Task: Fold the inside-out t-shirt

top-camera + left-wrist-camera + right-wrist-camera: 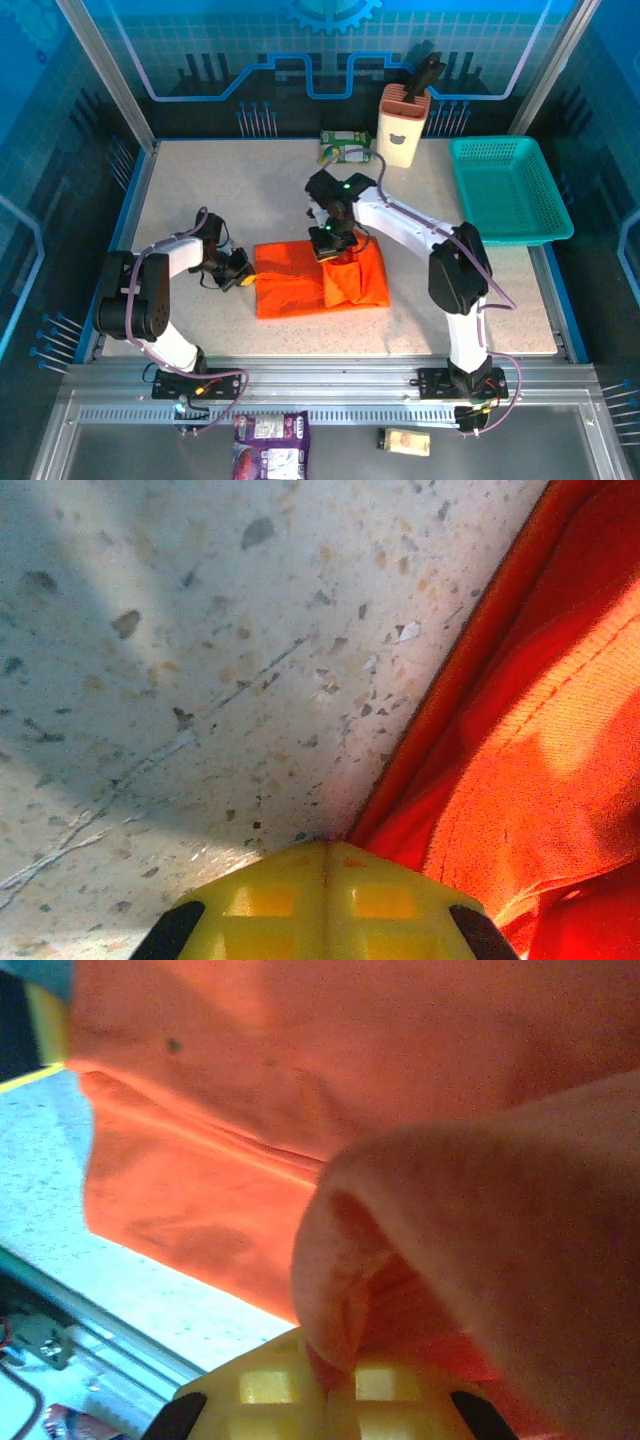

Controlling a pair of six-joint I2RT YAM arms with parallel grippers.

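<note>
Top external view shows the orange t-shirt point(295, 288) lying near the middle of the speckled bench point(200, 190), spread as a rough rectangle, with a darker, doubled layer of cloth lying over its right part. The left end effector point(246, 281) sits low at the shirt's left edge, its arm reaching in from the near left. The right end effector point(330, 250) is at the shirt's far edge, close to the middle of that edge, with its arm coming across from the near right. Left wrist view shows the yellow fingers point(280, 900) pressed together with no gap, their tips right at the shirt's hem where it meets the bare bench; whether any cloth is caught between them I cannot tell. Right wrist view shows the other yellow fingers point(265, 1385) pinching a bunched fold of the shirt, the cloth rising out of the seam between them and draping away above, while a flat part of the shirt lies on the bench beyond. At the far right of the bench stands a teal mesh basket point(495, 142), well apart from the shirt. A cream holder point(403, 135) with a dark tool in it stands at the far edge, and a green packet point(344, 148) lies just left of it.
</note>
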